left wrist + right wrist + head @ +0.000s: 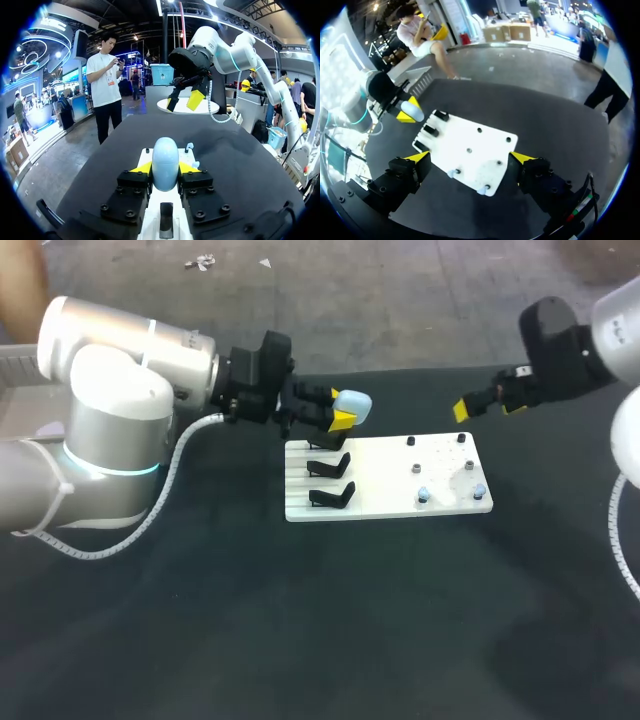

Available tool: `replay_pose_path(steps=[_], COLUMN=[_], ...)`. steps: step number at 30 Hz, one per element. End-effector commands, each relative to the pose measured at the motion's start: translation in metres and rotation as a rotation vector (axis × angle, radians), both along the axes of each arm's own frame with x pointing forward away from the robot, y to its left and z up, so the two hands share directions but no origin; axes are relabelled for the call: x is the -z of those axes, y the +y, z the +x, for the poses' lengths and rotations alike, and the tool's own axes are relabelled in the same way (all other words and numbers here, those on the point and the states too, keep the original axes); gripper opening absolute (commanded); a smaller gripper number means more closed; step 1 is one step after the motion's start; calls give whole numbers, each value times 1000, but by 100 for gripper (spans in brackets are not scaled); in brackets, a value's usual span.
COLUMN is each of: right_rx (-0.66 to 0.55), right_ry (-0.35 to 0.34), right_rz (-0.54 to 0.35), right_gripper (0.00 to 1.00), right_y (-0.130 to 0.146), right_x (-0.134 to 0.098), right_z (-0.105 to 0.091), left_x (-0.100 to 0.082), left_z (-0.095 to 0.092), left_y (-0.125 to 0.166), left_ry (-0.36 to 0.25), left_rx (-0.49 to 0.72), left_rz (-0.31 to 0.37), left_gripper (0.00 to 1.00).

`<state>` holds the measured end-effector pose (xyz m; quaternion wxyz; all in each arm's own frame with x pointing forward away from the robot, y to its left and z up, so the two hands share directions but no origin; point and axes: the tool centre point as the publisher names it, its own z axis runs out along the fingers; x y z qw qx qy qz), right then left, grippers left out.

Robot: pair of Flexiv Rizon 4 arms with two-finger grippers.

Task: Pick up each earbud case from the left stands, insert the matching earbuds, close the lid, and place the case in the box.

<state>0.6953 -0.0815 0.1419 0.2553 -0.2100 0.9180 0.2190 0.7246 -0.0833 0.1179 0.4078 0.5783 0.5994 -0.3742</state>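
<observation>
left pincer (165, 168) clamped on the pale blue earbud case (165, 159), right pincer (470, 159) spread apart.

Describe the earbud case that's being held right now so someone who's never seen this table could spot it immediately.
On the black table lies a white board; at its far left corner is the left gripper. Clamped in its jaws is the earbud case, the only large, smooth, pale blue egg shape there, unlike the black stands and the tiny earbuds on the board.
</observation>
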Motion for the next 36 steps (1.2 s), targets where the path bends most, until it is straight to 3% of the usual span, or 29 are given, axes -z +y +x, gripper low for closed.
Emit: replay_pose_path(steps=[1, 9, 16, 36], right_rx=[-47, -115, -153, -150], right_ry=[31, 51, 55, 41], right_rz=[21, 31, 34, 28], right_gripper=[100, 100, 100, 100], right_y=[16, 44, 61, 60], right_x=[4, 10, 12, 8], right_z=[10, 9, 13, 24], left_x=[1, 0, -3, -5], left_z=[8, 15, 10, -8], left_y=[-14, -29, -38, -39], left_ry=[4, 1, -14, -12], left_rx=[6, 11, 17, 59], left_rz=[14, 25, 41, -3], left_gripper=[0, 0, 0, 0])
